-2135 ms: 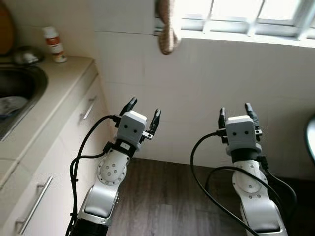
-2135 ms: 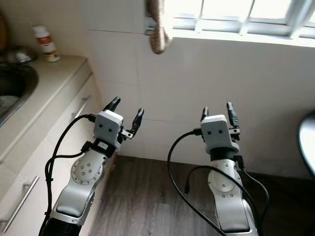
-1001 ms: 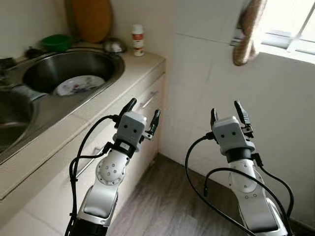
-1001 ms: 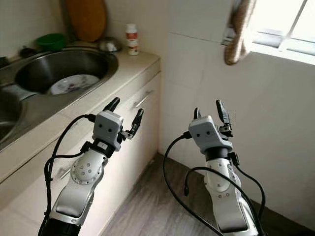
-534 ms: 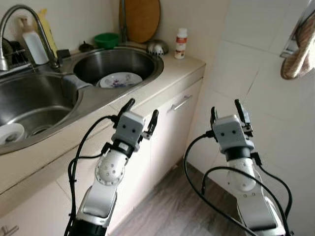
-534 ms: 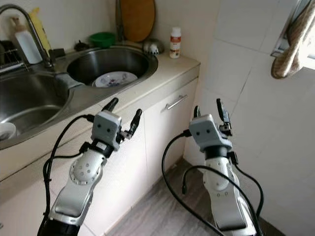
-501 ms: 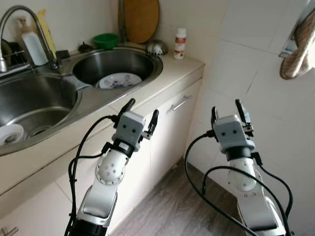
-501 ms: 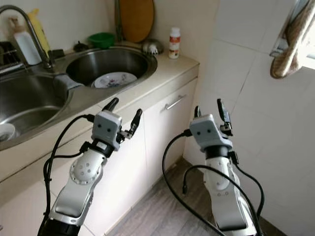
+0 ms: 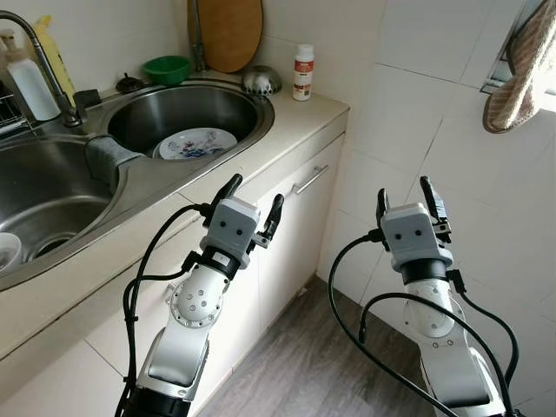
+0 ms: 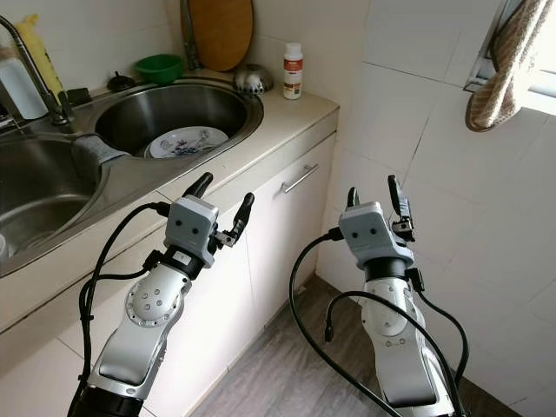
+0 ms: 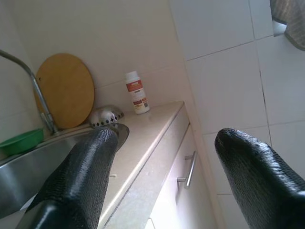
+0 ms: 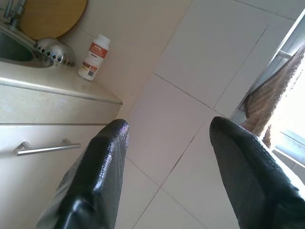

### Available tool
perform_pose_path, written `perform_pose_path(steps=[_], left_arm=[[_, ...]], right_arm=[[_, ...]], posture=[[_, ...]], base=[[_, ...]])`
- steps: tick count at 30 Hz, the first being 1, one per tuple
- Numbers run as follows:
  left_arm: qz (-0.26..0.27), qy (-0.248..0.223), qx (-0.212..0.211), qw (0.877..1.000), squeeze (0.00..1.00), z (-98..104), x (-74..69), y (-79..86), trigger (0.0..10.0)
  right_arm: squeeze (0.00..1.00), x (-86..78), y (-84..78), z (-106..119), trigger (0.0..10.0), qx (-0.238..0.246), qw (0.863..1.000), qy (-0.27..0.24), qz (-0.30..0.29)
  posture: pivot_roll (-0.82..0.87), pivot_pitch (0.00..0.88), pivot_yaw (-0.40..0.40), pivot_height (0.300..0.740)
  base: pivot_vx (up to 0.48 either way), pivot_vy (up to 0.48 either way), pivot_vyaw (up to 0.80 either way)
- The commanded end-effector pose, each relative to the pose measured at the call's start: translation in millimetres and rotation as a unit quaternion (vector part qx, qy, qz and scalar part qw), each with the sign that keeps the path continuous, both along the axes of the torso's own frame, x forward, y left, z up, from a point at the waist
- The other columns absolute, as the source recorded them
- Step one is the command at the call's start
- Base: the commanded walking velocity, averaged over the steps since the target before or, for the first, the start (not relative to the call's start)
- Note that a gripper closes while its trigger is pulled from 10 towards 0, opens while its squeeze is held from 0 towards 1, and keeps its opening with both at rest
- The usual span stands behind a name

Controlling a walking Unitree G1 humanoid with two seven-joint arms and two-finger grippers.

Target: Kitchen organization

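Observation:
A double steel sink [image 9: 130,165] is set in a beige counter [image 9: 287,130] on my left. A patterned white plate [image 9: 196,143] lies in the right basin. Behind it stand a green bowl [image 9: 168,69], a round wooden board [image 9: 228,30], a metal strainer [image 9: 261,80] and a white bottle with an orange label [image 9: 303,73]. My left gripper [image 9: 252,200] is open and empty, raised in front of the counter's edge. My right gripper [image 9: 406,199] is open and empty, held up before the white tiled wall.
Below the counter are white cabinet doors with a bar handle [image 9: 310,180]. A faucet [image 9: 39,61] and soap bottles [image 9: 33,82] stand at the left. A brown towel [image 9: 517,74] hangs at the upper right. Dark wood floor [image 9: 295,365] lies below.
The camera has swung left, from the window wall to the counter; the sink, plate and faucet have come into view. Both grippers keep the same raised, open pose.

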State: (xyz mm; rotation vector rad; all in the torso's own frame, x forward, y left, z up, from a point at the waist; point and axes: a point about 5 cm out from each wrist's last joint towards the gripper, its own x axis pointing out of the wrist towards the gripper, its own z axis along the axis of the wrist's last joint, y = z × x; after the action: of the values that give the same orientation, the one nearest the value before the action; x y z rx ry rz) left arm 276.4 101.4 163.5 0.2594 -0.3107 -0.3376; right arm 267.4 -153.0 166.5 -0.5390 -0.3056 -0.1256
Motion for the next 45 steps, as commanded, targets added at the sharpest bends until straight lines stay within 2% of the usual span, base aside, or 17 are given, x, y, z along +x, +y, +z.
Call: perform_pose_path(steps=[1, 4, 28, 39, 45], left_arm=[[-0.003, -0.005, 0.002, 1.0, 0.0, 2.5, -1.0, -1.2, 10.0], [-0.003, -0.005, 0.003, 1.0, 0.0, 2.2, -1.1, -1.3, 10.0], [0.005, -0.005, 0.009, 1.0, 0.0, 2.3, 0.0, 2.1, 10.0], [0.006, -0.006, 0.01, 1.0, 0.0, 2.6, 0.5, 2.0, 10.0], [0.006, -0.006, 0.008, 1.0, 0.0, 2.8, 0.3, 2.1, 10.0]], right_arm=[[0.0, 1.1, -1.0, 0.6, 10.0, -0.002, 1.0, -0.002, -0.004], [0.0, 1.4, 1.6, 0.2, 10.0, -0.025, 1.0, -0.002, -0.002], [0.0, 2.0, 4.1, 0.7, 10.0, -0.032, 0.999, -0.002, 0.0], [0.0, 2.1, 1.7, 1.8, 10.0, -0.007, 1.0, -0.005, -0.001], [0.0, 2.3, 0.3, 1.0, 10.0, 0.009, 1.0, -0.002, -0.002]], posture=[[0.07, 0.0, -0.052, 0.74], [0.07, 0.0, -0.053, 0.74], [0.07, 0.0, -0.054, 0.74], [0.07, 0.0, -0.054, 0.74], [0.07, 0.0, -0.054, 0.74]], base=[[0.0, 0.0, 0.55], [0.0, 0.0, 0.8], [0.0, 0.0, 0.8], [0.0, 0.0, 0.76], [0.0, 0.0, 0.0]])
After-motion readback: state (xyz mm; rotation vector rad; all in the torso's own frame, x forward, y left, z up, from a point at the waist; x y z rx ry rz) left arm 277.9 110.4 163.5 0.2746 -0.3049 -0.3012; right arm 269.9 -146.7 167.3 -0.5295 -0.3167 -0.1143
